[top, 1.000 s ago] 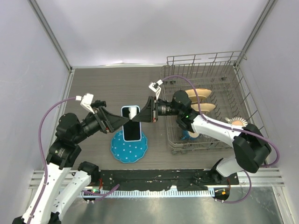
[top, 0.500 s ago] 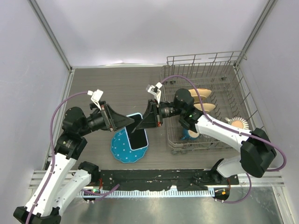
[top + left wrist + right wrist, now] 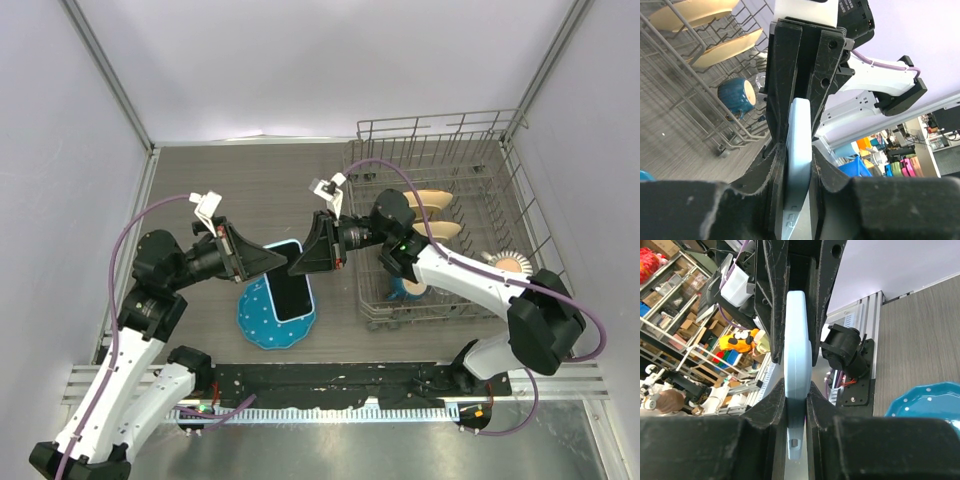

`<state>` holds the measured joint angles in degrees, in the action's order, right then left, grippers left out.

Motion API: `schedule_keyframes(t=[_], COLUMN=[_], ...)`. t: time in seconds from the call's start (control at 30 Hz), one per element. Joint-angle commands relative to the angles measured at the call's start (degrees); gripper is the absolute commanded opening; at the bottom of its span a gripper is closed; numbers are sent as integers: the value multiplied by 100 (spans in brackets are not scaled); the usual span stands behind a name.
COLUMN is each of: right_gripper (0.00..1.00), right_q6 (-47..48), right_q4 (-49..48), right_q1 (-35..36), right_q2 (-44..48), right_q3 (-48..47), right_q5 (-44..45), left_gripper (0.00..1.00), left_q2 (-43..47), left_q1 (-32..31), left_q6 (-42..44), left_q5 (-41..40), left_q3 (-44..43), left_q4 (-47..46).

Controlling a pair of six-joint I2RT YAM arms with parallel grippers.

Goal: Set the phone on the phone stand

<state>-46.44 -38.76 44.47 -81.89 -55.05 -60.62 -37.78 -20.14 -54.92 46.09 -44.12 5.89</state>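
- Holds the phone (image 3: pixel 290 288) up off the worktop (image 3: pixel 220 180), tilted, black screen upward, over a blue dotted plate (image 3: pixel 262 322).
- Grips it from opposite sides: left end effector (image 3: pixel 274 261) clamped on the phone from the left, right end effector (image 3: pixel 301 262) clamped on it from the right, tips close together.
- Just right of the plate, on the worktop: a wire rack (image 3: pixel 430 150), with the right arm reaching out across its middle.
- In the rack: tan dishes (image 3: pixel 432 198) standing on edge and a blue mug (image 3: pixel 404 290) partly hidden behind the right arm.
- No readable brand or label; only small raised marks low on the phone's edge in the left wrist view, too blurred to read.
- From the top only: the black screen and most of the plate.
- From either wrist: only the thin light-blue edge of the phone (image 3: pixel 797 150), pinched between dark fingers (image 3: pixel 771 170), with the other end effector closed over its far end.
- From the left wrist: rack wires, dishes and mug (image 3: pixel 737 95) off to the left.
- From the right wrist: a corner of the plate (image 3: pixel 927 407), and beyond the worktop cluttered shelves (image 3: pixel 675 295) with an orange and yellow plush toy (image 3: pixel 742 342).
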Motion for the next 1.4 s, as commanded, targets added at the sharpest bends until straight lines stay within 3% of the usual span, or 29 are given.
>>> schedule_keyframes(t=[0.0, 0.1, 0.13, 0.17, 0.27, 0.3, 0.37, 0.4, 0.5, 0.53, 0.63, 0.77, 1.0, 1.1, 1.13, 1.23, 1.37], right_gripper=[1, 4, 13, 36, 61, 63, 66, 66, 66, 66, 66, 66, 65, 61, 55, 48, 47], right_q6=[-252, -95, 63, 621, 1651, 1777, 1831, 1727, 1742, 1865, 2051, 2024, 2253, 2349, 2376, 2508, 2613], right_q4=[-720, -520, 39, 444, 1984, 2187, 2443, 2452, 2478, 2818, 3251, 3831, 4157, 4324, 4359, 4255, 4351], right_q1=[53, 62, 62, 53, 62, 62, 62, 71, 325, 508, 1142, 1617, 2013, 2066, 2066, 2083, 2083], right_q2=[41, 33, 50, 137, 339, 436, 481, 455, 288, 96, -422, -1352, -2488, -2875, -2964, -3236, -3544], right_q3=[-349, -384, -454, -507, -612, -621, -595, -586, -664, -944, -1629, -2746, -3969, -4400, -4540, -4725, -5068], right_q5=[-29, 111, 225, 383, 1681, 2277, 2877, 3150, 4327, 5131, 6801, 7931, 8417, 8391, 8374, 8277, 8277], left_gripper=[17, 0, 0, 0, 0, 0, 0, 0, 0, 0, 0, 0, 0, 0, 0, 0, 0], left_q2=[-54, 51, 208, 297, 691, 797, 1026, 1097, 1413, 1518, 1852, 2003, 2099, 2205, 2222, 2257, 2301], left_q1=[-7, -7, -7, -7, -16, -7, -16, -16, -16, -7, -16, -7, -16, -16, -16, -16, -7], left_q6=[200, 472, 621, 744, 1132, 1263, 1421, 1474, 1694, 1764, 1914, 2282, 2626, 2626, 2609, 2574, 2503], left_q5=[-108, -678, -1037, -1780, -3207, -4099, -4859, -5412, -6057, -6407, -6830, -7139, -7570, -7606, -7606, -7544, -7448], left_q3=[-246, -483, -675, -799, -1379, -1511, -1906, -2029, -2381, -2400, -2479, -2724, -3155, -3138, -3129, -3068, -2936], left_q4=[279, 831, 1035, 1602, 2658, 2872, 3406, 3549, 3805, 3823, 3814, 4067, 4763, 4913, 4939, 5009, 4983])
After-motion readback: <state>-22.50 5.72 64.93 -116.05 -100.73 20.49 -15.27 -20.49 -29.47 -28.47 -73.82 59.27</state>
